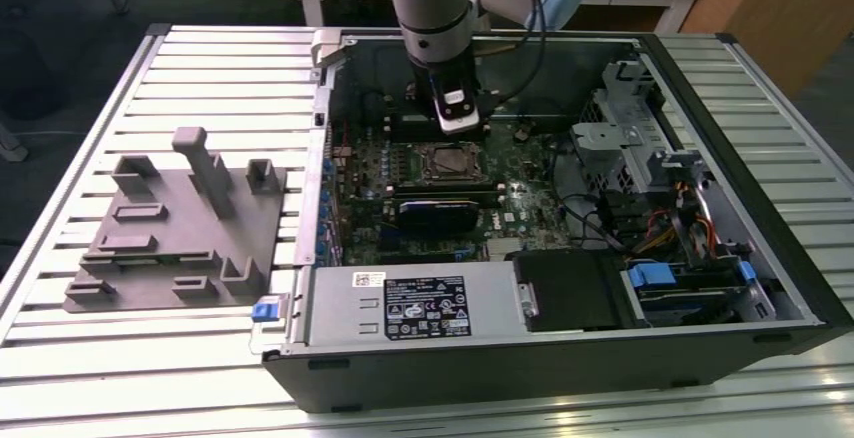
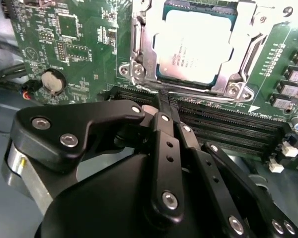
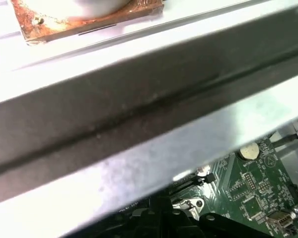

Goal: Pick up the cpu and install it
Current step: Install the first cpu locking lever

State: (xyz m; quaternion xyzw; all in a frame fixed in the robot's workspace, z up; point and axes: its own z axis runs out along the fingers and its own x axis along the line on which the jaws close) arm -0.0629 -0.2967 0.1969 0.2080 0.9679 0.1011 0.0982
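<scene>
The cpu (image 2: 196, 45) already lies in the motherboard socket (image 2: 139, 69) (its retention frame seemingly not yet latched), while the gripper (image 2: 165, 101) hovers just beside it, jaws clenched on nothing.

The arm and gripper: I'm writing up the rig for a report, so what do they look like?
The arm is a silver-grey tube with a light blue joint cap and a black cable hanging beside it, ending in a white block. In the second wrist view the gripper is matte black: flat linked bars with silver screw heads, narrowing to slim fingertips.
</scene>
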